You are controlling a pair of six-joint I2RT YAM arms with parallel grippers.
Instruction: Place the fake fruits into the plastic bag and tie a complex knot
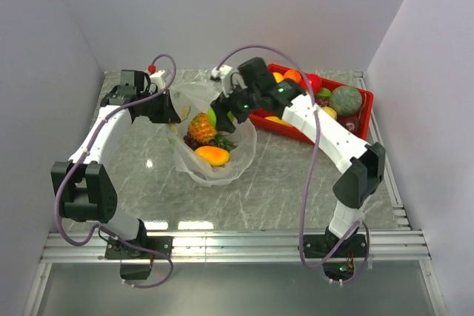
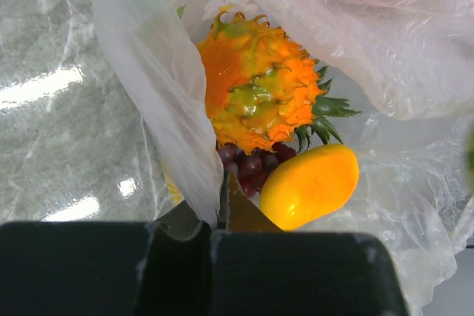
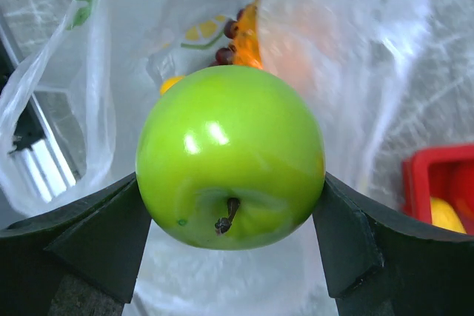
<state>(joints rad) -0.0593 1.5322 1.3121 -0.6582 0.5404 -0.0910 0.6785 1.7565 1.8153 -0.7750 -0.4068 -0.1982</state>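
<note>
Grey marbled tabletop (image 1: 296,175), white walls. Thin crinkly transparent plastic bag (image 1: 244,146), mouth up. Left gripper (image 2: 222,216) pressed together on bag's left rim film; right gripper (image 3: 231,205) clamps glossy green plastic apple (image 3: 229,153) at bag mouth. Risks: slick round apple squirts from jaws; limp film slips from pinch, mouth collapses; off-centre release bounces apple off rim. Inside bag: spiky orange-green pineapple (image 2: 255,83), smooth yellow mango (image 2: 309,185), dark purple grapes (image 2: 252,162). Red rectangular tray (image 1: 363,116) right of bag, more fruits.

Bright light comes from above. White shiny patches sit on the table (image 1: 274,183) low in the top view. The green apple (image 3: 229,157) looks sharp (two small glints on top), but the plastic bag (image 3: 385,72) behind is blurry.
</note>
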